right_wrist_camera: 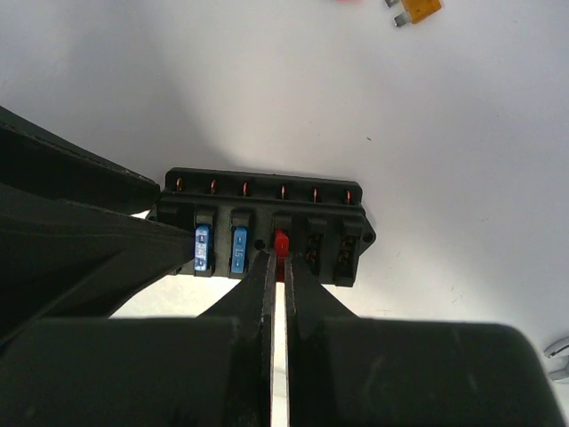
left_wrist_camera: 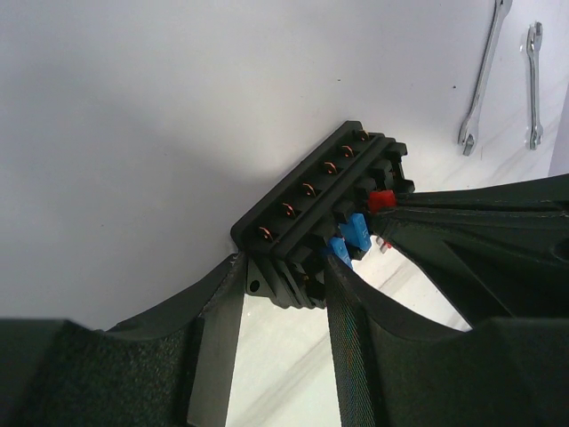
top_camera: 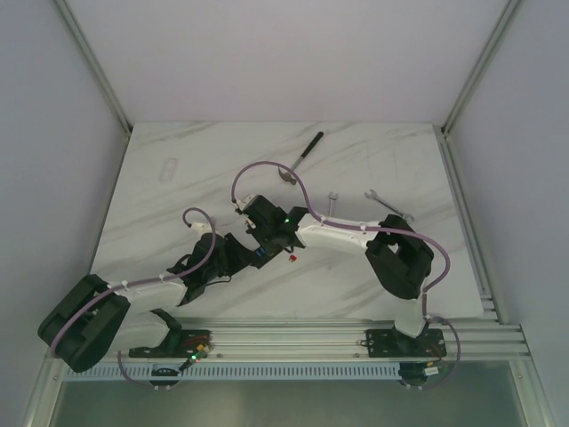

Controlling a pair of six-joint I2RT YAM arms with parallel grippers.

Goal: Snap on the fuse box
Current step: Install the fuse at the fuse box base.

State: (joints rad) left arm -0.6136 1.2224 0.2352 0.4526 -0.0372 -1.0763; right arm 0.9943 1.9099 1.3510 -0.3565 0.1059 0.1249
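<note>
The fuse box (right_wrist_camera: pixel 267 197) is a small black block lying on the white table. Two blue fuses (right_wrist_camera: pixel 220 249) sit in its left slots, and two slots at the right end are bare. My left gripper (left_wrist_camera: pixel 284 267) is shut on one end of the box, a finger pressed against each side. My right gripper (right_wrist_camera: pixel 281 260) is shut on a red fuse (right_wrist_camera: pixel 281 240) that stands in the third slot. In the top view both grippers meet mid-table, left (top_camera: pixel 249 253) and right (top_camera: pixel 271 236), and hide most of the box.
Two wrenches (top_camera: pixel 331 203) (top_camera: pixel 388 206) lie behind the right arm. A black-handled tool (top_camera: pixel 302 153) lies further back. A loose red fuse (top_camera: pixel 292 258) rests just right of the grippers. A loose orange fuse (right_wrist_camera: pixel 420 9) lies beyond the box.
</note>
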